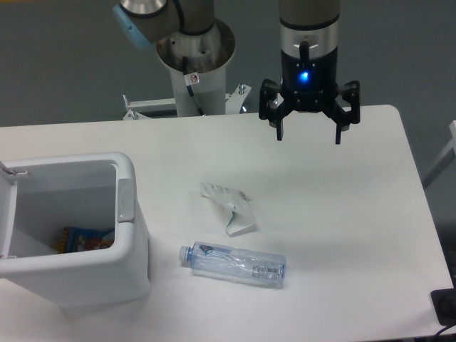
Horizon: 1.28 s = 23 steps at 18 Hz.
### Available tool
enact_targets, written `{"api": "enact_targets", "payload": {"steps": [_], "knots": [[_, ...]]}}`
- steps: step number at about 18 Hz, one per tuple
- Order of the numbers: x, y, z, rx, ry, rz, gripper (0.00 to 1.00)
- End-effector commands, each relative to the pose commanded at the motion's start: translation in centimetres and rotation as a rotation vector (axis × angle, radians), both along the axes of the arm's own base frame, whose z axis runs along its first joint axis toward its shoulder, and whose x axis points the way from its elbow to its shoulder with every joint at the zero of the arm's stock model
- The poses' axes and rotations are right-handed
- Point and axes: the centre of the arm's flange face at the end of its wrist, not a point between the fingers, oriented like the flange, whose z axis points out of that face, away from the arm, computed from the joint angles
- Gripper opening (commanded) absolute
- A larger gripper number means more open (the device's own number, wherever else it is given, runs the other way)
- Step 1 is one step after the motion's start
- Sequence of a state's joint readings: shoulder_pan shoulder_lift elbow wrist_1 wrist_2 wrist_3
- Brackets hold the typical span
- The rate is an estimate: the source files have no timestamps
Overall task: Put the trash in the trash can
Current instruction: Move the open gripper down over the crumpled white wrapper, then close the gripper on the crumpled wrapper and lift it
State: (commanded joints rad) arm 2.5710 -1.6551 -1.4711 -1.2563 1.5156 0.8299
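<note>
A crumpled white wrapper with green print (230, 206) lies near the middle of the white table (342, 214). Just in front of it a clear bluish plastic bottle (234, 263) lies on its side, cap pointing left. The white boxy trash can (78, 235) stands at the left with its lid swung open; something colourful lies at its bottom. My gripper (308, 136) hangs above the far right part of the table, fingers spread open and holding nothing, well away from both pieces of trash.
The arm's base column (194, 71) stands behind the table's far edge. The trash can's grey tab (126, 201) faces the wrapper. A dark object (445, 306) sits at the lower right, off the table corner.
</note>
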Motion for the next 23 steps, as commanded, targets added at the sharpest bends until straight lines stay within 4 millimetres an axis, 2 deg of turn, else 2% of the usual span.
{"api": "enact_targets", "payload": {"steps": [3, 6, 9, 10, 11, 12, 14, 17, 19, 20, 21, 23], "knots": [[0.1, 0.0, -0.7, -0.011, -0.002, -0.002, 1.00], [1.0, 0.6, -3.5, -0.027, 0.028, 0.000, 1.00], [3.2, 1.7, -8.6, 0.007, 0.011, 0.121, 1.00], [3.7, 2.2, -9.6, 0.004, 0.036, 0.133, 1.00], [4.8, 3.3, -10.2, -0.007, 0.052, 0.131, 1.00], [6.1, 4.4, -12.3, -0.035, 0.033, 0.152, 1.00], [6.9, 5.5, -15.0, -0.042, -0.026, 0.228, 1.00], [9.1, 7.3, -16.9, -0.047, -0.074, 0.286, 1.00], [9.6, 7.1, -19.6, -0.085, -0.114, 0.328, 1.00], [10.0, 7.4, -23.0, -0.130, -0.157, 0.346, 1.00], [10.4, 7.9, -24.8, -0.160, -0.170, 0.345, 1.00], [10.5, 8.2, -26.8, -0.193, -0.185, 0.356, 1.00]]}}
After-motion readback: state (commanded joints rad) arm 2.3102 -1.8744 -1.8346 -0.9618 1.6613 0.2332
